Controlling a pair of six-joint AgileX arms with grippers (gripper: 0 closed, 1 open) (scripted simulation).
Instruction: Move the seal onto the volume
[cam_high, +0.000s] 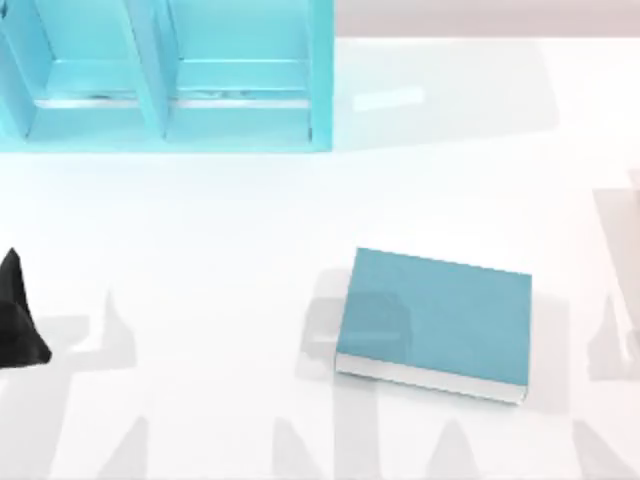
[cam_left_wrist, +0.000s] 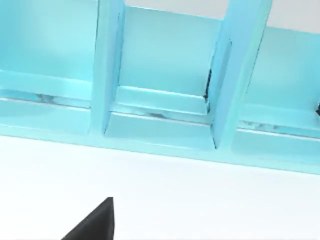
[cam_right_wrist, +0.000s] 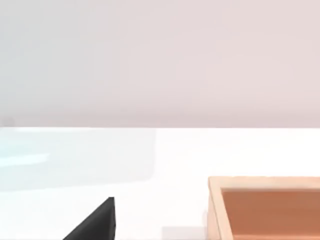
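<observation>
**White table with shelf unit, book and tray**

Surface: a smooth white table (cam_high: 200, 250), pale wall behind. Far left: the left gripper (cam_high: 15, 325), a black wedge at the table's left edge, its finger spread impossible to tell. Back left: a teal shelf unit (cam_high: 170, 75), glossy, with upright dividers (its visible compartments hold nothing discernible). Right of centre: the volume (cam_high: 435, 320), flat, matte teal, white page edges facing front. The right wrist view shows a tan wooden tray (cam_right_wrist: 265, 205), its rim visible, and a black finger (cam_right_wrist: 95, 222).

Left arm: its black left gripper (cam_high: 18, 318) sits at the table's far left edge.
Right arm: a black fingertip (cam_right_wrist: 95, 222) shows.
</observation>
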